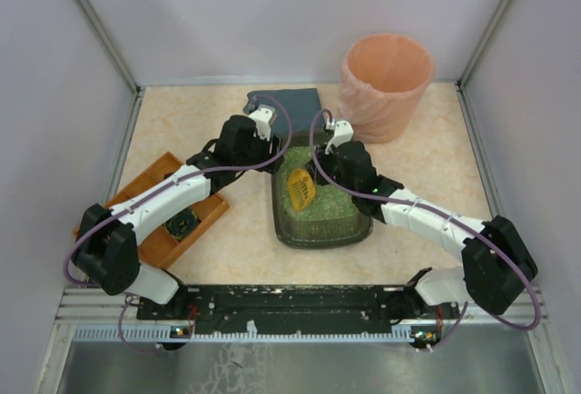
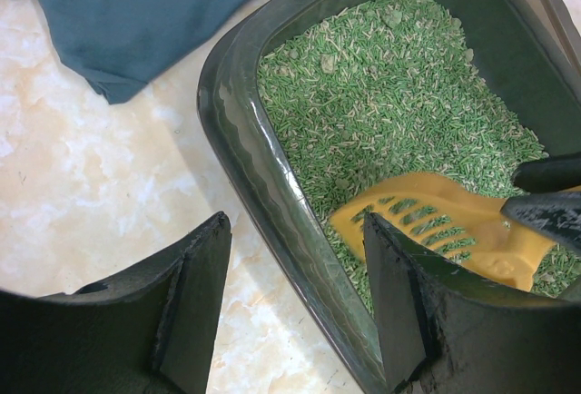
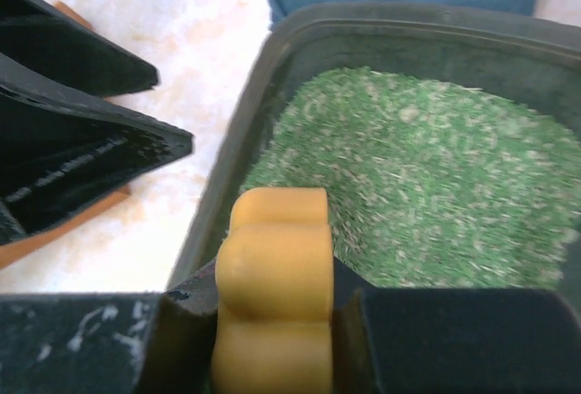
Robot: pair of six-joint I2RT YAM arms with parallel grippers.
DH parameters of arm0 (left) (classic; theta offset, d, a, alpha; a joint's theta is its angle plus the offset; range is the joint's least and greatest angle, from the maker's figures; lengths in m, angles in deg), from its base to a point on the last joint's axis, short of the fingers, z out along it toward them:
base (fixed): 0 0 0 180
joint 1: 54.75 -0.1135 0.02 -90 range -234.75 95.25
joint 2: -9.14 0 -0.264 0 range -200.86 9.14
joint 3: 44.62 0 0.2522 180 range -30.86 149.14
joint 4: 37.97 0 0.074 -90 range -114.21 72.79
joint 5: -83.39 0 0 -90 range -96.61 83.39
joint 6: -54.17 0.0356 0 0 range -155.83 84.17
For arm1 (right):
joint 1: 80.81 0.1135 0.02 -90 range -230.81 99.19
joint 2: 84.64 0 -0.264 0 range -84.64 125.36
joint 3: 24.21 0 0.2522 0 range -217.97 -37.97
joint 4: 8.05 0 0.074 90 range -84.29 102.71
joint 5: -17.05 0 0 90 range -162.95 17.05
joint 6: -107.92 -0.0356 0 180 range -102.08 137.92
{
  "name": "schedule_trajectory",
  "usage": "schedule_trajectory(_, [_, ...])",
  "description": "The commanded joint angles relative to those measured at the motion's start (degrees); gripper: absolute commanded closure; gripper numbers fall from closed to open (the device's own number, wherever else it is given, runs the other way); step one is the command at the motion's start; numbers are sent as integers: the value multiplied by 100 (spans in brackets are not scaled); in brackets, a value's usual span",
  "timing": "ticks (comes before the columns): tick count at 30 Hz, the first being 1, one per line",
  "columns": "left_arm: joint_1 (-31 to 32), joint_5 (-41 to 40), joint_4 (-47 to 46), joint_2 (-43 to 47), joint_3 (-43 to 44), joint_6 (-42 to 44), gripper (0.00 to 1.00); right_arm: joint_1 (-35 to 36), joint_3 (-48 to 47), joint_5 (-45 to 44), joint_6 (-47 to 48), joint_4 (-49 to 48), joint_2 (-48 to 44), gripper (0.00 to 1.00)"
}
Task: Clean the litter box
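Note:
The litter box (image 1: pixel 322 238) is a dark grey-green tray of green granules in the middle of the table. A yellow slotted scoop (image 1: pixel 300 187) is held above the litter near its left wall, blade clear of the granules (image 2: pixel 436 221). My right gripper (image 1: pixel 329 160) is shut on the scoop's handle (image 3: pixel 272 276), which fills the gap between its fingers (image 3: pixel 272 321). My left gripper (image 2: pixel 295 231) stands open astride the box's left rim (image 2: pixel 245 149), one finger outside over the table and one inside beside the scoop. Bare table shows between the outer finger and the rim.
A tall peach-coloured round bin (image 1: pixel 386 85) stands at the back right. A dark teal cloth (image 1: pixel 290 102) lies just behind the box. An orange-brown wooden tray (image 1: pixel 159 217) with a dark item in it sits under the left arm. Enclosure walls stand on three sides.

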Motion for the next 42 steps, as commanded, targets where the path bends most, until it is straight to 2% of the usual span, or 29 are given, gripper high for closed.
schedule_trajectory(1, [0,66,-129,71,53,-17,34,-30,-229,-1031,1096,1021,-257,100])
schedule_trajectory(8, [0,64,-130,68,57,-17,34,-192,-667,-1092,1275,1342,-817,100])
schedule_trajectory(15, [0,86,-133,42,60,-24,34,-222,-785,-153,870,1252,-1126,100])
schedule_trajectory(23, [0,63,-125,42,54,-13,34,-225,-478,954,-6,463,-778,100])
schedule_trajectory(29, [0,62,-130,46,52,-16,34,-225,-299,1229,-516,-38,-507,100])
schedule_trajectory(42, [3,68,-126,64,62,-18,34,-83,-107,1402,-1087,-361,-131,100])
